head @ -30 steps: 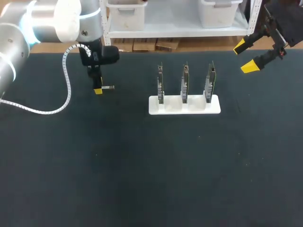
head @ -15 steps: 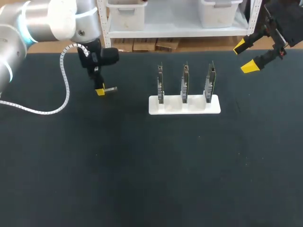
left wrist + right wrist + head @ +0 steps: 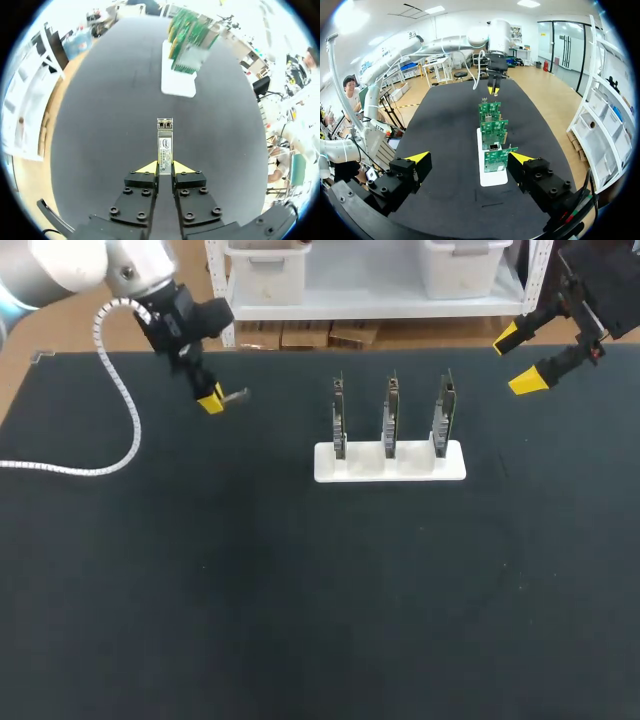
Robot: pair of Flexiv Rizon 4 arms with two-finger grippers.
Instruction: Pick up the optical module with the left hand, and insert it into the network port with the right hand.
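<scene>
The left pincer (image 3: 211,400), clamping the optical module (image 3: 236,395), is lifting it off the tabletop (image 3: 300,590) at ten o'clock from the port boards (image 3: 391,420), while the right pincer (image 3: 516,360) is waiting open-fingered for handover

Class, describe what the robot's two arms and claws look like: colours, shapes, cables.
Left arm: rounded silver-and-white casing, trailing a white coiled cable. Left claw and right claw: black bolted blocks, each with two fingers ending in yellow wedge tips.
</scene>
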